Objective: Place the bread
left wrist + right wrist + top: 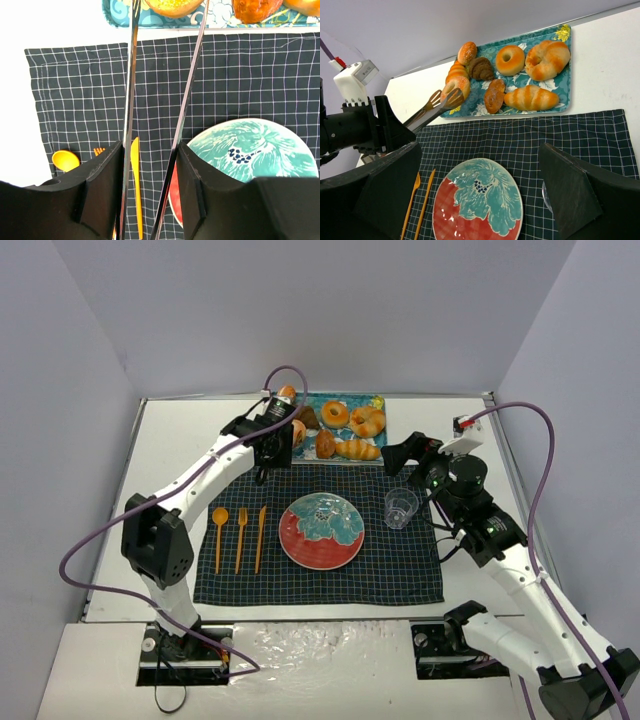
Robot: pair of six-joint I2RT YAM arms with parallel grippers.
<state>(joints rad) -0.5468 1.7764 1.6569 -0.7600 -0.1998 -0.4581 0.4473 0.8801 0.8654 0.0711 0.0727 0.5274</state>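
so the left pincer point(150, 146) is loosely holding the tongs point(131, 75), tips spread open by the bread point(456, 86) at the tray point(555, 95), right pincer point(480, 147) gaping wide

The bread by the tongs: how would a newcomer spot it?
On the blue patterned tray beyond the checked placemat, look at its left end. The bread is the golden-orange ring with a pale inner rim, the only pastry between the tips of the tongs.
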